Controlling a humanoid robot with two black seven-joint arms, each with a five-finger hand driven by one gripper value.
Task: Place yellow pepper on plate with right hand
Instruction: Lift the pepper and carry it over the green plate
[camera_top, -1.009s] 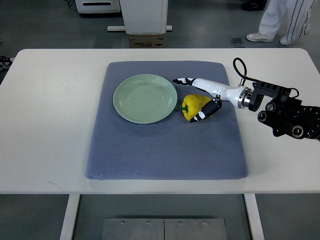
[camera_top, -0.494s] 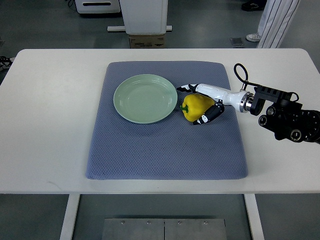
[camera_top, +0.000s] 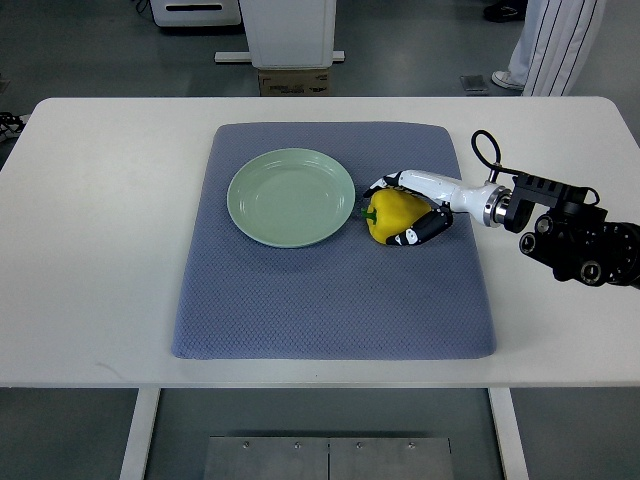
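Fingers (camera_top: 412, 236) of the right hand (camera_top: 408, 208) curl around the pepper (camera_top: 391, 214), which sits on the mat (camera_top: 330, 290) just beside the plate (camera_top: 290, 197). Grasping appears to be the step; next comes a lift and short carry past the fingertips onto the plate.

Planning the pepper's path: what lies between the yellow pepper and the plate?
Only a narrow strip of bare blue mat separates the yellow pepper from the plate, in the top view.

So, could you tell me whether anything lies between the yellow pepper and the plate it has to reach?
Nothing visible does. The yellow pepper, held in the right hand, sits on the blue mat just right of the green plate, which is empty.
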